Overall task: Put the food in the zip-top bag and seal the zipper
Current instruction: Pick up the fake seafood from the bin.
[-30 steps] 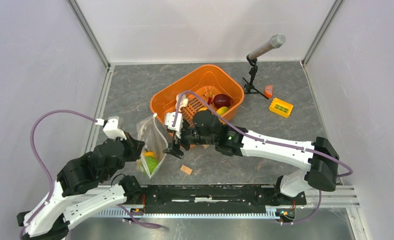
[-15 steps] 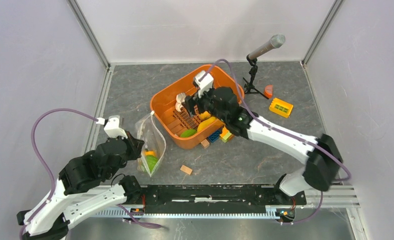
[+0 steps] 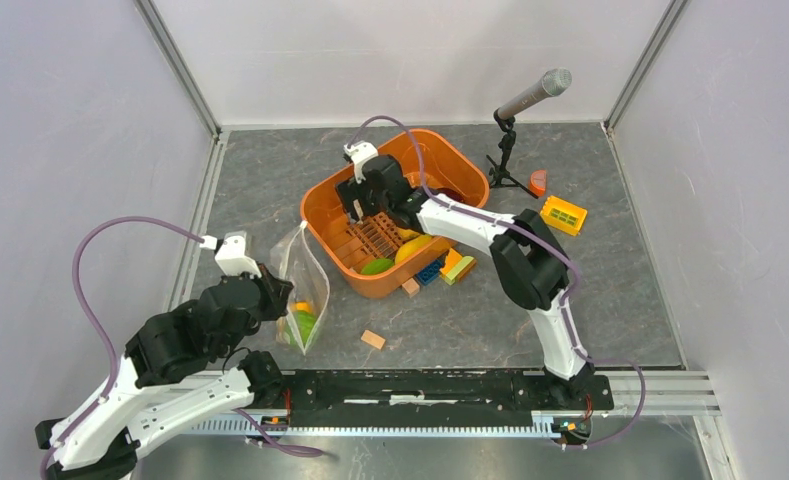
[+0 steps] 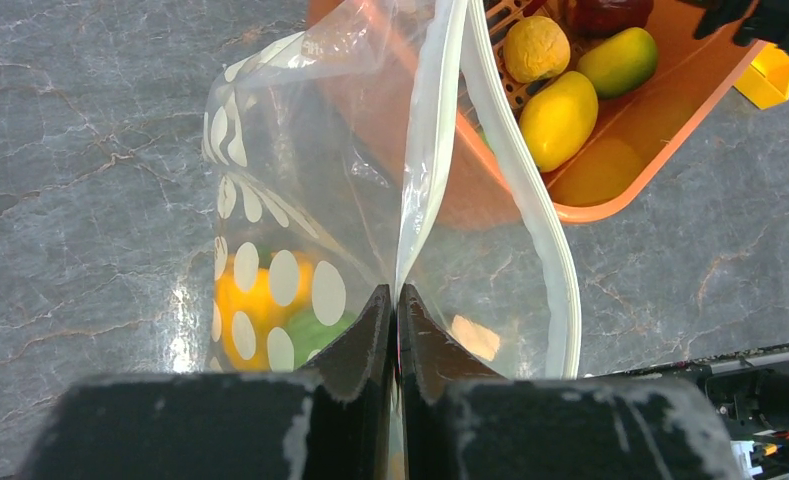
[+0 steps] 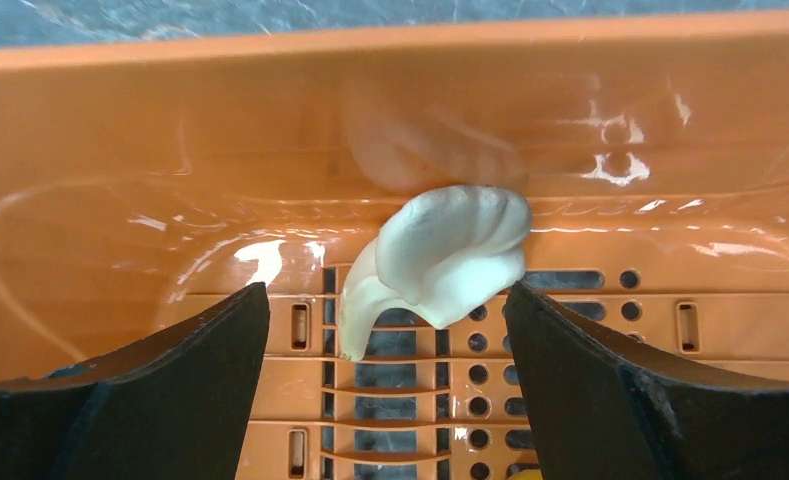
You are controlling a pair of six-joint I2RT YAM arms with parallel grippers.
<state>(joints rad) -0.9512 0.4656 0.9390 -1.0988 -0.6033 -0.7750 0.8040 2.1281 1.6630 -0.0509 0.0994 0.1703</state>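
Pinching tool: left gripper (image 4: 397, 292), jaws pressed together on one side of the bag's mouth, partway along it.
Reaching tool: right gripper (image 5: 387, 296), fingers spread wide inside the orange basket (image 3: 315, 205), one on each side of the white garlic (image 5: 450, 250), with a gap showing at both sides.
Zip-top bag (image 4: 300, 200): held upright on the table just beside the basket's near-left corner, mouth parted.
Zipper (image 4: 540, 230): unsealed; its two white strips bow apart between the mouth's ends.
Food already bagged: a yellow-orange piece (image 4: 245, 300) and a green piece (image 4: 315, 330), low in the pouch, seen through the polka dots.
Food in the basket: the garlic against the far wall; a yellow oval piece (image 4: 558, 118), a yellow-orange round piece (image 4: 535, 47), a green-yellow piece (image 4: 620, 60) and a dark red piece (image 4: 605, 12) at the other end.
Basket pose: flat on the table, turned at an angle.
Surroundings: building blocks (image 3: 450, 268) just beside the basket's near side; tan wooden cube (image 3: 373, 340) on the table nearer the arm bases; microphone (image 3: 535, 95) on a small stand, far right.
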